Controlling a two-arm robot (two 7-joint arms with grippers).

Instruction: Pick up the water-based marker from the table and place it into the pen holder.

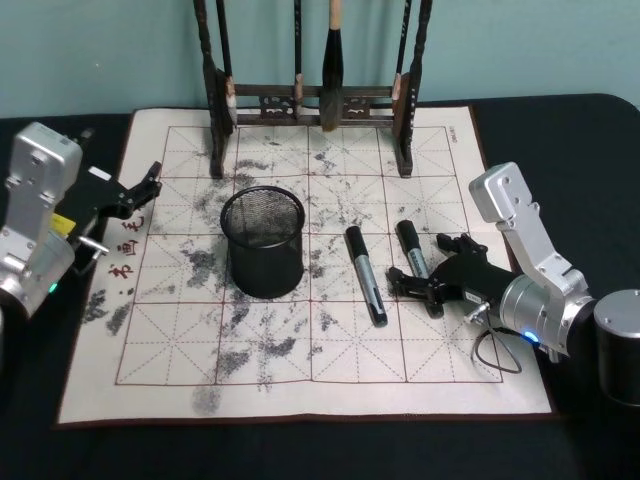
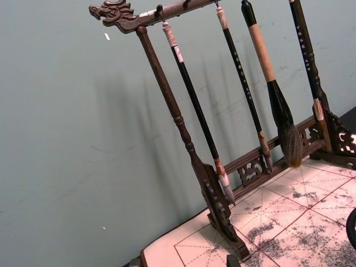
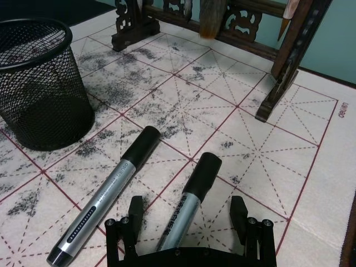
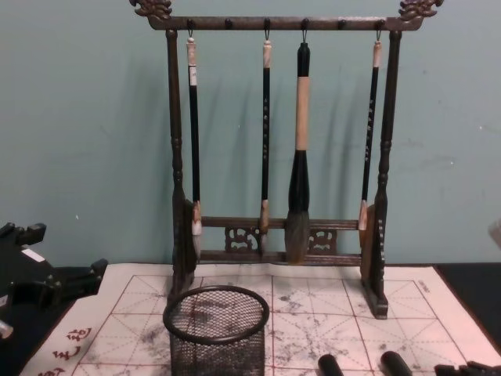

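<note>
Right gripper (image 3: 186, 204), jaws spread, is straddling the right marker (image 3: 196, 181), its axis running between them (left gripper (image 1: 135, 192), spread, idling at left edge of table (image 1: 560, 130)).

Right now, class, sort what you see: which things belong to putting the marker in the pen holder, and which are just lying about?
In the job:
marker between the open fingers of the right gripper; pen holder.

Lying about:
second marker beside it; brush rack with hanging brushes; left gripper, parked at the mat's left edge.
</note>
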